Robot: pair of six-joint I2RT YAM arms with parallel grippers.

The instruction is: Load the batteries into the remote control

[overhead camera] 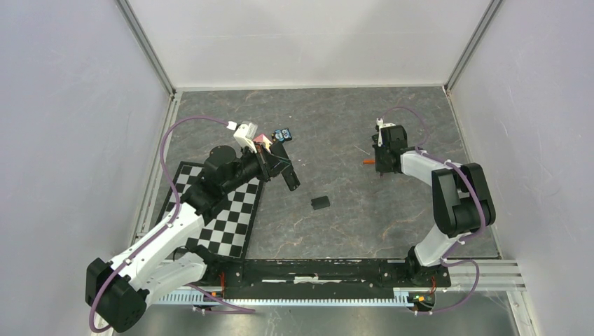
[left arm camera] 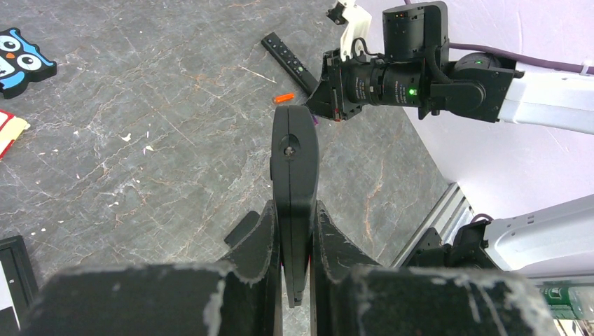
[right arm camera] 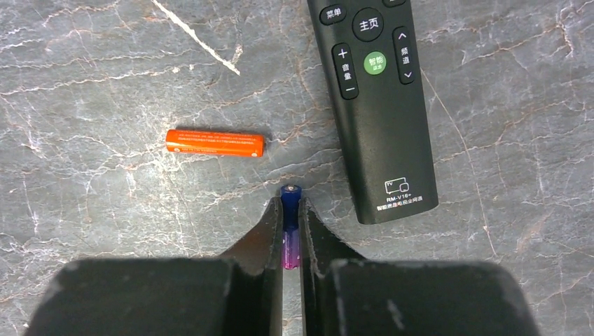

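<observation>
My left gripper [left arm camera: 294, 234] is shut on a black remote [left arm camera: 294, 161], held edge-on above the table; both show in the top view [overhead camera: 270, 157], remote [overhead camera: 286, 170]. My right gripper [right arm camera: 291, 218] is shut on a blue-and-purple battery [right arm camera: 290, 227], low over the table. An orange-red battery [right arm camera: 215, 143] lies on the table to its left, also seen from above [overhead camera: 368, 162]. A second black remote [right arm camera: 375, 105] lies buttons up just right of the held battery. In the top view the right gripper [overhead camera: 382, 166] is at centre right.
A small black cover piece [overhead camera: 320, 203] lies mid-table. A blue-and-black owl gadget [overhead camera: 283, 134] sits behind the left gripper. A checkerboard mat [overhead camera: 224, 217] lies at the near left. White walls enclose the table.
</observation>
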